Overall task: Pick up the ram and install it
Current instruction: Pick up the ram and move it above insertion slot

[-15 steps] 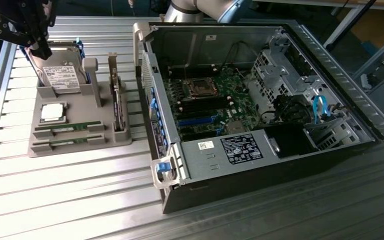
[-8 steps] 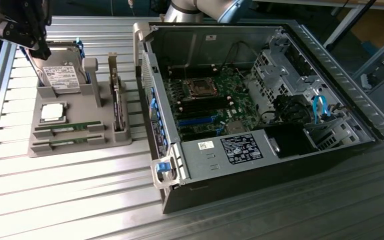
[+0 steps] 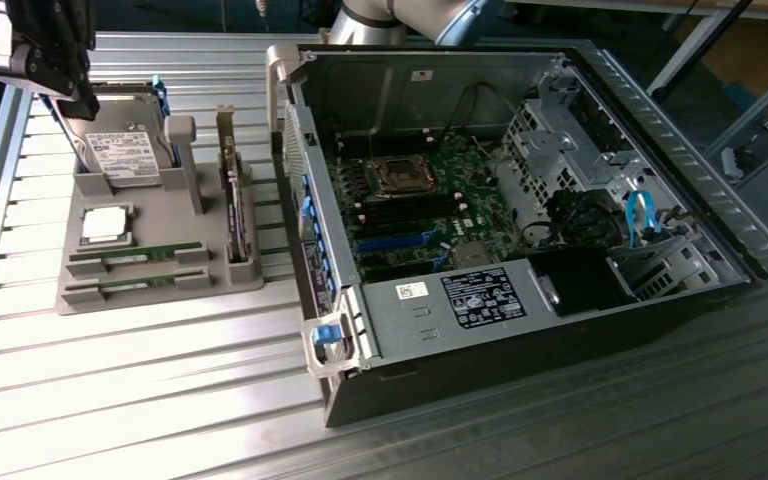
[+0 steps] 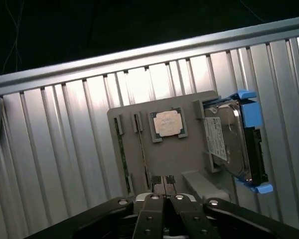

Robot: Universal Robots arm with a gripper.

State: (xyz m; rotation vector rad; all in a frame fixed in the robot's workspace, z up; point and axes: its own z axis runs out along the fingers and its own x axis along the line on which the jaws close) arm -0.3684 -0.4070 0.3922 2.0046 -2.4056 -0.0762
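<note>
Gripper (image 3: 81, 105) hangs over the far end of the grey parts tray (image 3: 157, 298), above the hard drive (image 3: 124, 150). The fingers are pressed together w/ nothing between them, as the wrist view shows. The ram (image 3: 136, 257) sits in a slot at the tray's near end, untouched, w/ a second stick (image 3: 128, 285) just beside it, one slot closer to the tray's front edge. Key relation: both sticks lie toward the camera from the fingers in the exterior view, well apart from them, w/ the silver CPU (image 3: 105, 224) in between. Long axis of each stick runs across the tray, approx. exterior view's left to right, and the two are parallel. The open PC case (image 3: 518, 310) w/ its motherboard (image 3: 411, 215) is off to the exterior view's right, beyond the upright dark card (image 3: 236, 205). No ram out of the tray yet, so by my read the pick hasn't begun.
</note>
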